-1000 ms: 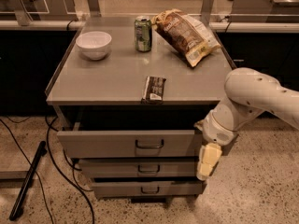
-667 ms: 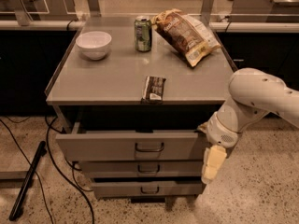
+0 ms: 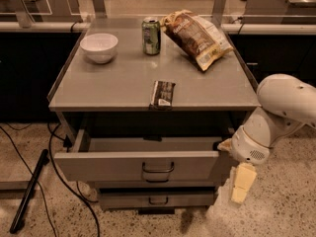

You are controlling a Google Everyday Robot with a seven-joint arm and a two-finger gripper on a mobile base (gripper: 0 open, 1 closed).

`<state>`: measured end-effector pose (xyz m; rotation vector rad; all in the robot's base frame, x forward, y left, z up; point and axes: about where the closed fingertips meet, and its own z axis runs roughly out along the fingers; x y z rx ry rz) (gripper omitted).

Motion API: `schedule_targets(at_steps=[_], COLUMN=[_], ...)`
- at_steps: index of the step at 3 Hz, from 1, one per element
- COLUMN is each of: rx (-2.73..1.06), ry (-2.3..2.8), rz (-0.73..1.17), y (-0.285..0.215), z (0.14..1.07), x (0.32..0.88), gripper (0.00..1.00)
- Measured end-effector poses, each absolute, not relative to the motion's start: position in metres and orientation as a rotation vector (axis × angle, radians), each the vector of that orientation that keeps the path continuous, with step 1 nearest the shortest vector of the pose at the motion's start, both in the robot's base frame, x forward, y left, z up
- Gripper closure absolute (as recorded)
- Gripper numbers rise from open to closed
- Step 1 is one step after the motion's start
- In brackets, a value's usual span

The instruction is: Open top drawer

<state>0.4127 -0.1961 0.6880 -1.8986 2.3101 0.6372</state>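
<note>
The top drawer [image 3: 123,166] is a wide grey metal drawer under the tabletop. It stands pulled out toward me, and its inside shows behind the flat front. A small dark loop handle [image 3: 158,172] sits at the centre of the front. My gripper [image 3: 240,182] hangs at the drawer's right end, just beside the front's right corner and below the white arm [image 3: 284,107]. It is away from the handle. A narrower grey drawer [image 3: 158,199] below is closed.
On the grey tabletop [image 3: 113,83] are a white bowl [image 3: 99,47], a green can [image 3: 151,35], a chip bag [image 3: 197,37] and a dark snack bar [image 3: 162,94] at the front edge. Black cables and a dark rod [image 3: 29,191] lie on the floor at left.
The top drawer has slid further out toward me. The arm and gripper have shifted a little right and down beside its right end.
</note>
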Motion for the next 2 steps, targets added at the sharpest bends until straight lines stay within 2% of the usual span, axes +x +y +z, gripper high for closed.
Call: schedule_targets(at_steps=[2], rx=[-1.907], ry=[2.327], rz=[0.734], y=[-0.2044], z=[0.6957], x=[0.3883], gripper=[0.0])
